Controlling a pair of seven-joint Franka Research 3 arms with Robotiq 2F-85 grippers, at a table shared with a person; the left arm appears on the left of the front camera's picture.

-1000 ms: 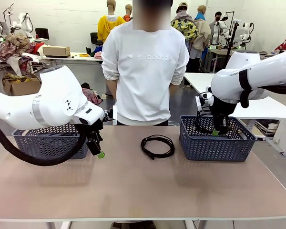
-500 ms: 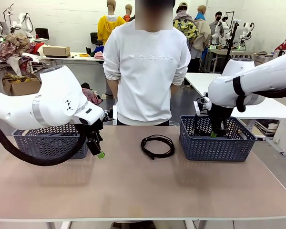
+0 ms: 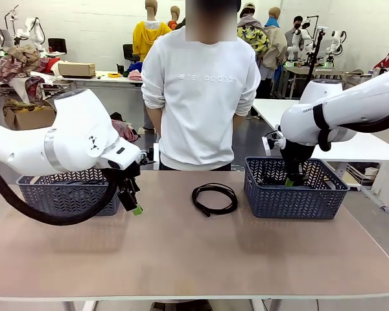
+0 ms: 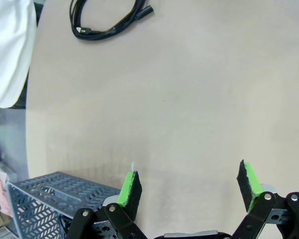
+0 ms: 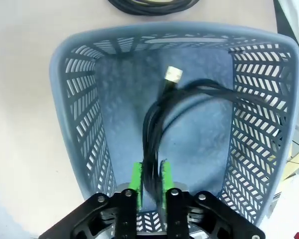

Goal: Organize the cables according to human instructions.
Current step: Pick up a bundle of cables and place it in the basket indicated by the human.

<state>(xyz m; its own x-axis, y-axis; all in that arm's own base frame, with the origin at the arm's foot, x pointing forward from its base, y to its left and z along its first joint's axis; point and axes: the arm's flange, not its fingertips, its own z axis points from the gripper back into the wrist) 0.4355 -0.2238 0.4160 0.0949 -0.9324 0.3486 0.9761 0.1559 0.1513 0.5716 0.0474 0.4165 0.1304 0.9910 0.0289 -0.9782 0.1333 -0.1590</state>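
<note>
Across the table point(image 3: 181, 259), the right basket point(image 3: 292, 201) holds a coiled cord point(image 5: 150, 134). The right hand point(image 5: 150, 181) is lowered inside, its pads on either side of the strands; grip or release cannot be told. A loose cord point(image 3: 214, 198) lies just beside that basket, its loop stretched crosswise, off to the right of the wide-open, empty left hand point(image 4: 190, 183).

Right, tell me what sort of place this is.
Probably a robotics lab or workshop: white robot arms work a table with mesh baskets, and benches behind hold a cardboard box and heaped fabric.
</note>
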